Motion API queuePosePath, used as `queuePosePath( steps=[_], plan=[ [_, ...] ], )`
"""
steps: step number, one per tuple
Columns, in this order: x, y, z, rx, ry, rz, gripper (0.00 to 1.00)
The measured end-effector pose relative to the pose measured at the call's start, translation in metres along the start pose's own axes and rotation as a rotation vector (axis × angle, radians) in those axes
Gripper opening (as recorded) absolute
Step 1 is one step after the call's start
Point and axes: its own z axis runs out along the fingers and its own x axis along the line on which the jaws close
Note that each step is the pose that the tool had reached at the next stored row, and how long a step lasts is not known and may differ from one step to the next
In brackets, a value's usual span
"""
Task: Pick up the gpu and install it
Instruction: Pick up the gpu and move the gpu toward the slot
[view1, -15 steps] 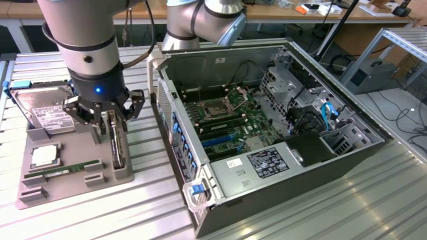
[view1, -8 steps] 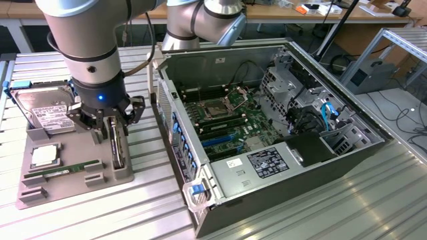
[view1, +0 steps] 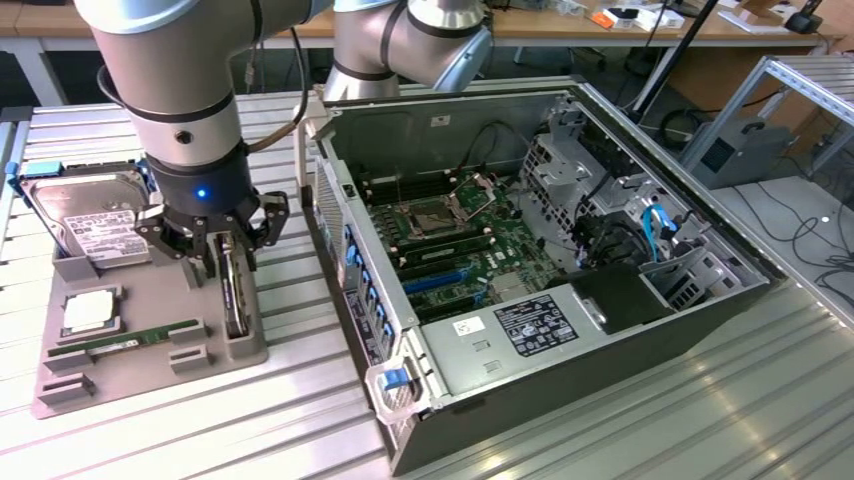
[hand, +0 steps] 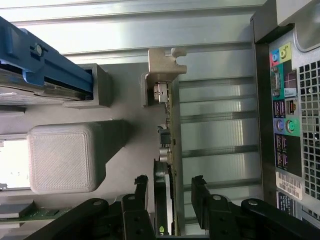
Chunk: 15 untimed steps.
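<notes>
The gpu (view1: 238, 288) stands on its long edge in a slot of the grey printed holder (view1: 160, 295), along the holder's side nearest the open computer case (view1: 534, 250). The holder rests on the slatted desk (view1: 307, 410), toward the desk's edge at the exterior view's left. The claw (view1: 227, 255) hangs right over the card with its jaws spread wide. In the wrist view one finger sits on each side of the gpu (hand: 170, 135), apart from it and gripping nothing.

The card looks light and stiff, but slim and delicate. Its faces carry small parts, and the pale metal bracket (hand: 162, 65) sticks out at one end. A pinch across the two flat faces near mid-length, high on the upper edge, seems safest. It would likely twist if taken off-centre.
</notes>
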Motion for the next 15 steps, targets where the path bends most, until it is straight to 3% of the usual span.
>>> queuePosePath(
  steps=[6,9,15],
  plan=[
    [0.0,0.0,0.0,0.0,0.0,0.0,0.47],
    [0.0,0.0,0.0,0.0,0.0001,0.0,0.28],
    [0.0,0.0,0.0,0.0,0.0,0.0,0.27]
  ],
)
